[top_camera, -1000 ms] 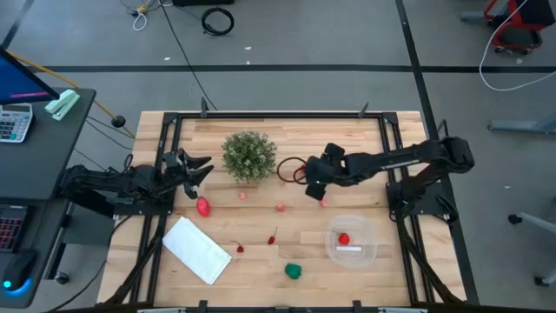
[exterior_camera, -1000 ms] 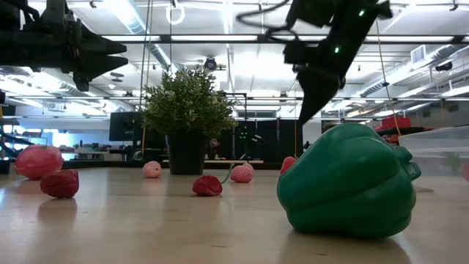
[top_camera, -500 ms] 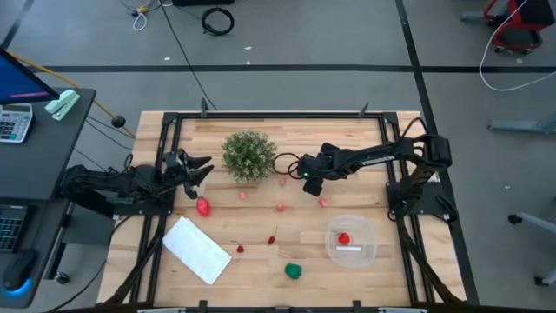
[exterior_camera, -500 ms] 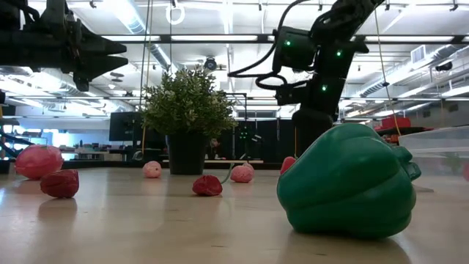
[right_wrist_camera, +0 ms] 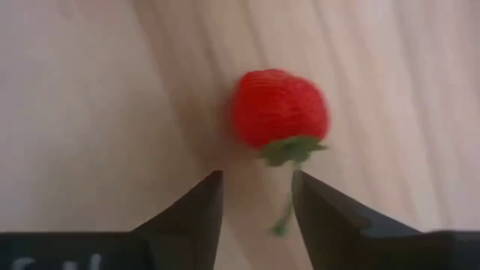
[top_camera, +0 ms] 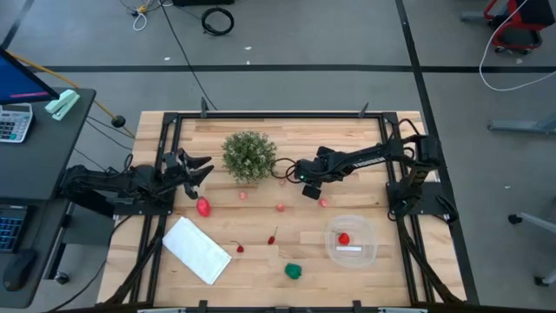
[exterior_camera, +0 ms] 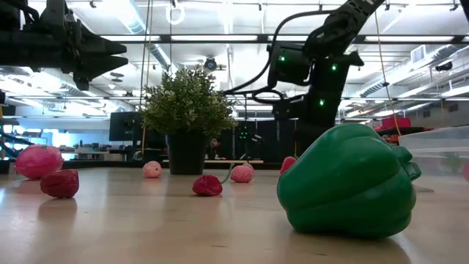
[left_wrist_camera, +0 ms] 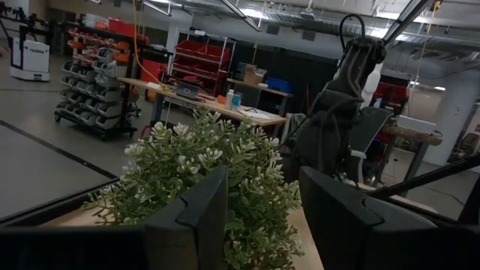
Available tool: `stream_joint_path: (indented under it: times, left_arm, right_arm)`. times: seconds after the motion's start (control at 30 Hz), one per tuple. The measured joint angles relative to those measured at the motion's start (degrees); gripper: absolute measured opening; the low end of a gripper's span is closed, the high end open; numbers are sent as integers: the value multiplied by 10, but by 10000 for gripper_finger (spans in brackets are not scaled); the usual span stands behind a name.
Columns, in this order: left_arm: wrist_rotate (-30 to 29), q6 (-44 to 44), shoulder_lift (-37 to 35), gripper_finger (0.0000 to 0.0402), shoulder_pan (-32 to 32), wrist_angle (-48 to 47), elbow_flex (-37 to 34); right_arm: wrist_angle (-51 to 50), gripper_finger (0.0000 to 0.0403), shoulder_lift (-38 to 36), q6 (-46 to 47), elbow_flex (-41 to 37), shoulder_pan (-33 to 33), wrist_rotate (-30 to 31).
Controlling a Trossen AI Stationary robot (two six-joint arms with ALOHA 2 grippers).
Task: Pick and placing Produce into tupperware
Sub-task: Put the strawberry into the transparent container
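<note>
The table [top_camera: 347, 139] carried scattered produce, and the right arm reached across it from the right edge toward the middle, beside the plant [top_camera: 248, 155]. The right gripper [top_camera: 310, 186] pointed down at the wood, its fingers parted narrowly and empty. In the right wrist view a strawberry [right_wrist_camera: 279, 109] lay on the bare wood just ahead of the fingertips [right_wrist_camera: 196, 206], not between them.

The likeliest failure, as I judged it, was a missed grasp: the gap looked barely wider than the berry, so a slightly off-centre descent could land a finger on it and roll it away. Its thin green stem might also be pinched instead of the body.

The left gripper [top_camera: 193, 167] waited at the table's left edge, fingers apart and empty, facing the plant.

The tupperware [top_camera: 352, 241] sat near the front right with one red piece [top_camera: 344, 238] already inside. A white sheet [top_camera: 196, 249] lay at front left. A green pepper [top_camera: 294, 271] rested near the front edge, a large pink piece [top_camera: 202, 206] sat left of centre, and small red and pink pieces [top_camera: 281, 207] dotted the middle. Nothing blocked the straight path from the gripper to the tupperware, though the pink piece [top_camera: 323, 202] lay close below it.
</note>
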Motion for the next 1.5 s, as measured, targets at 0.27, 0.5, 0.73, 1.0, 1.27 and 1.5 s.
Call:
stream_joint_path:
  times: [0.27,0.5,0.73,1.0,1.27,1.5]
  left_arm:
    - [0,1,0,172,0,0,0]
    - [0,1,0,172,0,0,0]
    - [0,-1,0,172,0,-2,0]
    - [0,-18,0,172,0,-7,0]
    - [1,-66,0,172,0,-11,0]
    - [1,-66,0,172,0,-11,0]
  right_arm:
    - [2,22,-9,19,0,0,27]
    - [-5,5,-50,13,0,20,29]
    - [-99,3,-149,113,0,88,49]
    - [-134,2,-223,301,0,288,1]
    - [-181,0,-229,563,0,503,-2]
    - [-317,4,-199,738,0,566,-23]
